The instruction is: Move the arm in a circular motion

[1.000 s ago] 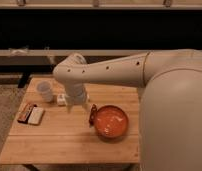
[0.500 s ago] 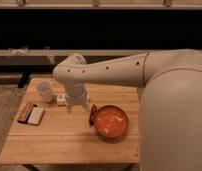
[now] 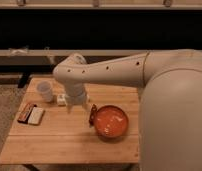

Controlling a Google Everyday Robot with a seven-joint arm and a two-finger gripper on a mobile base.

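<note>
The big cream-white arm reaches in from the right across the wooden table. Its rounded elbow is above the table's back left part. The wrist points straight down. The gripper hangs well above the table top, between a white cup and an orange bowl. Its two slim fingers stand apart with nothing between them. One fingertip appears in the view close to the bowl's left rim.
A small white block lies beside the wrist, partly hidden by it. Two flat packets lie at the table's left edge. A dark shelf wall with a pale rail runs behind the table.
</note>
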